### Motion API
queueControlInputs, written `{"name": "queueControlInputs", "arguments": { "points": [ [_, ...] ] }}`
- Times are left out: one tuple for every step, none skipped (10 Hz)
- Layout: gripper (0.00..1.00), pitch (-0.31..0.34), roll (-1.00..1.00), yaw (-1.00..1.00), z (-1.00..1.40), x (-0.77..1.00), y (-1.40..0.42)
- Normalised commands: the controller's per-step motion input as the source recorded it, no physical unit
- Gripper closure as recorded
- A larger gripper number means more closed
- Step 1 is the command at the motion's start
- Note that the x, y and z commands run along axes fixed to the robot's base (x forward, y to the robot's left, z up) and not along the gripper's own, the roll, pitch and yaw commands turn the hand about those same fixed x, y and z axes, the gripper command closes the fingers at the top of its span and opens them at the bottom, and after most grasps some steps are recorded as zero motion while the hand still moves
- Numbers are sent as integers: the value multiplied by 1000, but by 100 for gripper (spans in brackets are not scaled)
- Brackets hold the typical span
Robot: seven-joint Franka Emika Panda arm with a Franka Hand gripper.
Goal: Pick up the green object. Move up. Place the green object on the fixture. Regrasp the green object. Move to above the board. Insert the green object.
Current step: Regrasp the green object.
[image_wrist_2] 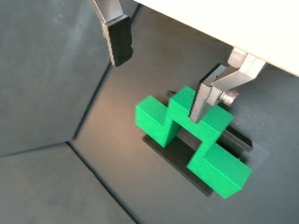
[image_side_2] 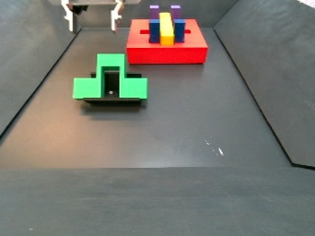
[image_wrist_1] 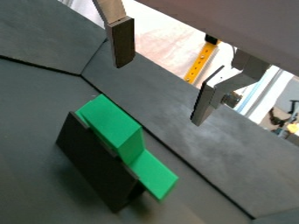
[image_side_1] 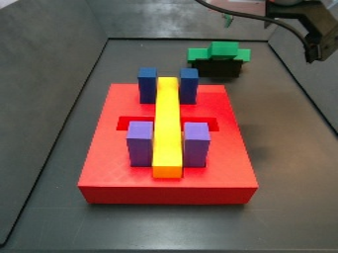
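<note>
The green object [image_side_1: 218, 52] lies on top of the dark fixture [image_side_1: 219, 68], behind the board in that side view. In a side view the green object [image_side_2: 110, 83] shows as a wide bar with a raised middle block, resting on the fixture [image_side_2: 113, 100]. My gripper [image_side_2: 92, 20] hangs open in the air, off to one side of the piece and apart from it. In both wrist views nothing sits between the fingers [image_wrist_1: 121, 42]; the green object [image_wrist_1: 122, 140] and fixture [image_wrist_1: 93, 171] lie below, to one side. One finger [image_wrist_2: 211, 96] overlaps the green object [image_wrist_2: 176, 131] in the picture.
The red board [image_side_1: 165, 163] carries a long yellow bar [image_side_1: 166, 124], two blue blocks [image_side_1: 148, 81] and two purple blocks [image_side_1: 140, 141]. The board [image_side_2: 167, 48] stands well beyond the fixture. Dark sloping walls [image_side_2: 264, 101] ring the floor. A yellow strip [image_wrist_1: 201, 63] shows past the fingers.
</note>
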Motion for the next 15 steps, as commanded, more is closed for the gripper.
{"name": "queueControlInputs", "arguments": {
  "points": [
    [0, 0, -223, 0, -223, -354, 114],
    [0, 0, -214, 0, -220, -360, 109],
    [0, 0, -183, 0, -174, -360, 100],
    [0, 0, -134, 0, -191, -411, 114],
    [0, 0, -157, 0, -203, -417, 74],
    [0, -51, -237, 14, -197, -189, 0],
    [0, -34, -357, 149, -117, 37, 0],
    [0, 0, -429, 149, -49, 214, 0],
    [0, 0, -443, 160, -51, 214, 0],
    [0, 0, -449, 163, -86, 160, 0],
    [0, 0, -374, 169, -137, 94, 0],
    [0, 0, -66, 129, -211, 0, 0],
    [0, 0, 49, 43, -263, 0, 0],
    [0, 0, 254, 0, -314, 0, 0],
    [0, 23, 329, 0, -300, 37, 0]
  ]
}}
